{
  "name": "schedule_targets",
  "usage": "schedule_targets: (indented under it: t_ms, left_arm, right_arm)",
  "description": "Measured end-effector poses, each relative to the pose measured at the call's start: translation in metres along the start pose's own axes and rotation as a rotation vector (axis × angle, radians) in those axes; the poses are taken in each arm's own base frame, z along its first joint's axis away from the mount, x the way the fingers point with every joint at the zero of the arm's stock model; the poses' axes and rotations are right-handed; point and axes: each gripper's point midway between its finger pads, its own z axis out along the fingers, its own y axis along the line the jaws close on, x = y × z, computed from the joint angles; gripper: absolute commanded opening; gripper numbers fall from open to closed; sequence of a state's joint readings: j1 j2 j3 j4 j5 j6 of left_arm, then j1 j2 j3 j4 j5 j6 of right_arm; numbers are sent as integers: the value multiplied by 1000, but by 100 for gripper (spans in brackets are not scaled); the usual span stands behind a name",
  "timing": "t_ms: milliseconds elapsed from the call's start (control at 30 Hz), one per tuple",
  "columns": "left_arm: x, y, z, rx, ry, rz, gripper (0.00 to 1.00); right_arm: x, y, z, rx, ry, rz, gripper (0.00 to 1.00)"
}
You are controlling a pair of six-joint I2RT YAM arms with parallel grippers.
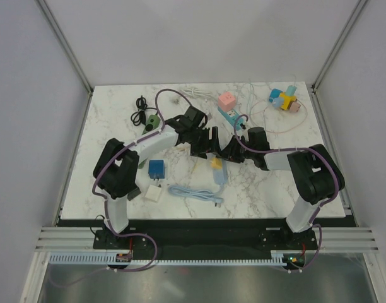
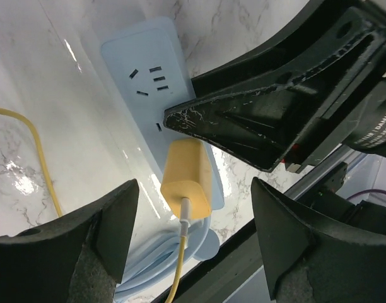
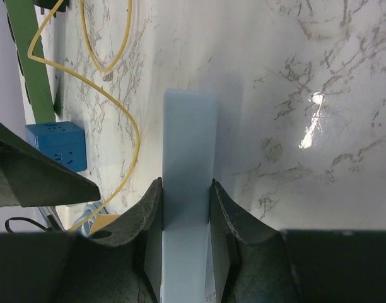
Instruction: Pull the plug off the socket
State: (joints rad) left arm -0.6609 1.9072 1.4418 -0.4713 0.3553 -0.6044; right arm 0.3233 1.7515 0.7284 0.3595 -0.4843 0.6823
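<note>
Left wrist view shows the left gripper (image 2: 194, 214) spread wide either side of the yellow plug (image 2: 188, 178), seated in the pale blue power strip (image 2: 136, 63) that the right gripper (image 3: 187, 202) clamps tight.

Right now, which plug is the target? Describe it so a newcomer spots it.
Near the middle of the marble table lies a pale blue power strip. The plug is the yellow block seated in it, trailing a yellow cord; the blue cube nearby lies loose.
</note>
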Motion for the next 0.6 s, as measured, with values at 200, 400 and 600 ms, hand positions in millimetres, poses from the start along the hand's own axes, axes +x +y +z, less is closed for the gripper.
schedule_targets:
  t_ms: [200, 400, 600]
  left_arm:
    - [16, -1, 9, 25, 72, -4, 78]
    - [35, -5, 21, 62, 152, -9, 53]
    - [41, 4, 28, 49, 185, -40, 3]
  right_arm:
    - [2, 2, 1, -2, 6, -10, 0]
    - [2, 2, 1, 0, 4, -12, 0]
    - [3, 1, 1, 4, 8, -23, 0]
